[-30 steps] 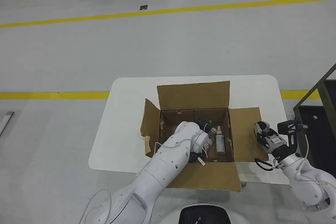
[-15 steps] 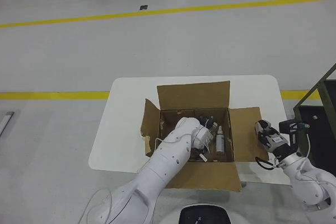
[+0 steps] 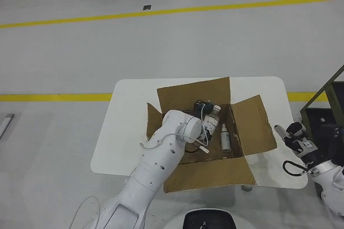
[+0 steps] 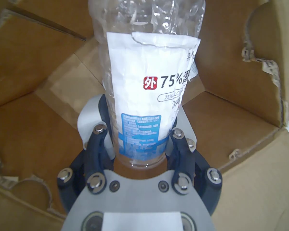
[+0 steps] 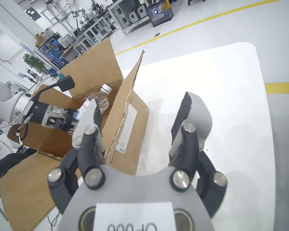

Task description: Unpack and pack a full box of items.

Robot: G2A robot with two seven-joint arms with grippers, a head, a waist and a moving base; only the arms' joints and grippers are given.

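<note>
Left end effector (image 4: 141,121) clamped on the base end of a clear plastic bottle (image 4: 147,73), bottle over the interior of the open cardboard box (image 3: 206,94), box on the white tabletop (image 3: 132,114), small spray bottle (image 3: 225,137) lying inside, right end effector (image 5: 142,102) spread wide beside the box

Clear crinkled plastic bottle with white-and-blue label (image 4: 147,73): neck and cap are cut off by the picture's edge in the left wrist view. Its lower sides are covered by the pale fingers (image 4: 90,118) of the left gripper (image 4: 137,123). In the right wrist view its lower body is masked by one finger of the right gripper (image 5: 142,99). Brown cardboard box (image 3: 195,93): the floor is largely screened by the white left arm (image 3: 172,143) in the top view, and the interior is walled off by a raised side flap (image 5: 127,92) in the right wrist view. Slender pale bottle (image 3: 225,137), lying in the box: too small for its kind to be told. Dark green metal frame (image 3: 337,75): cut off by the top view's right edge.
</note>
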